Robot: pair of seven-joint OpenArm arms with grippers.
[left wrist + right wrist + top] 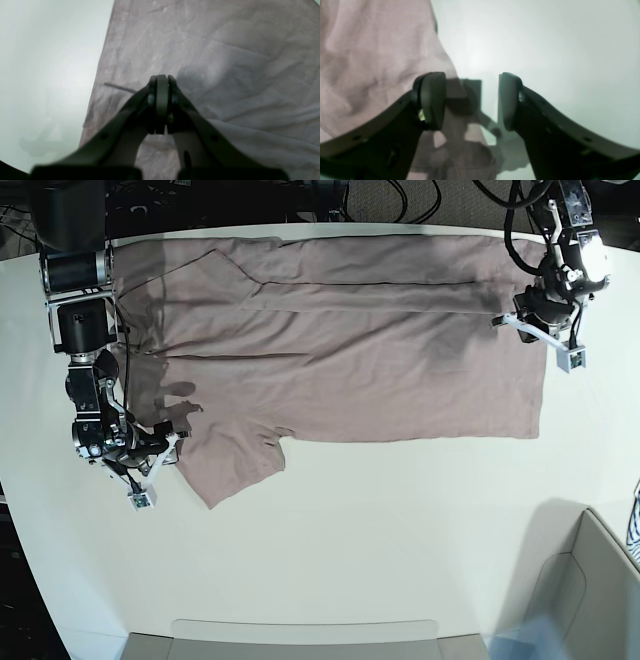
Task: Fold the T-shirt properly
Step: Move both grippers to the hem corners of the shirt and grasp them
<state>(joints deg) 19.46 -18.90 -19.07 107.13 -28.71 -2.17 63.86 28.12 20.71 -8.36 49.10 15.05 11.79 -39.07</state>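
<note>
Right gripper point(472, 101) gapes empty beside the T-shirt point(340, 350) sleeve; left gripper point(162, 82), shut and empty, hovers over its hem. Closing too shallow could miss the sleeve edge.

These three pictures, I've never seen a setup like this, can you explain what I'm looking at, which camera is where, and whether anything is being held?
This is a robot with two arms working at a white table. The base view looks down from above on the whole scene. The other two pictures come from cameras mounted on each arm's wrist, looking along its gripper, a two-fingered claw.

A dusty pink T-shirt lies spread on the table, partly folded along its far edge, with one sleeve sticking out toward the near side.

The left gripper, seen on the right of the base view, is shut, above the shirt's edge. Its own camera shows no cloth pinched between the fingers.

The right gripper, on the left of the base view, is open beside the sleeve, holding nothing.

A pale bin stands at the near right corner.
</note>
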